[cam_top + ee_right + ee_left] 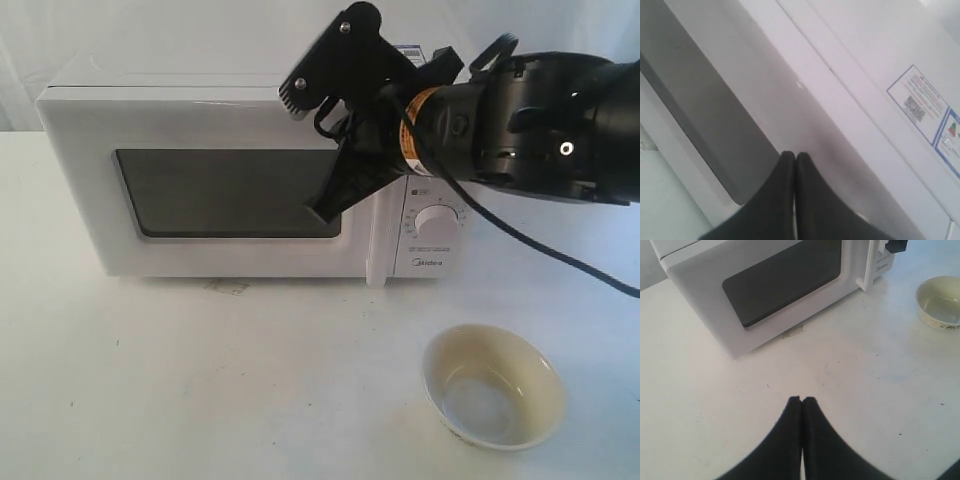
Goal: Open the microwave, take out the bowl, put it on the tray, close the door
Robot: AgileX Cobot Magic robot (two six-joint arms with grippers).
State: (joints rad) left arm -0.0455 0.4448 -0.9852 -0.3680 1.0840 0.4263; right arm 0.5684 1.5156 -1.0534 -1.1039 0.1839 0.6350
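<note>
Desk point(180, 390), white and lightly speckled, fills the lower half of the exterior frame nearest us. At its lower right we find the bowl point(492, 400), cream, upright and empty, standing on the bare desk well apart from the microwave. In the left wrist view we see the left tool point(801, 401) hanging over the desk with its two dark fingers pressed together, gripping nothing; the bowl shows at the right edge of that frame. A little further back, a small tan smudge point(228, 287) marks the desk just in front of the microwave point(160, 80), which stands across the middle of the exterior frame. The door point(240, 255) sits flush with the body, shut, with its dark window point(220, 190) at centre left, its white bar handle point(375, 250) just right of that, and a round knob point(435, 218) beyond. The right tool point(322, 208) reaches in from the upper right of the frame, its black fingers together and empty, tips over the right end of the window near the handle; we cannot tell whether they touch the door. Farthest back, in the right wrist view, stickers point(922, 102) lie on the microwave's top.
</note>
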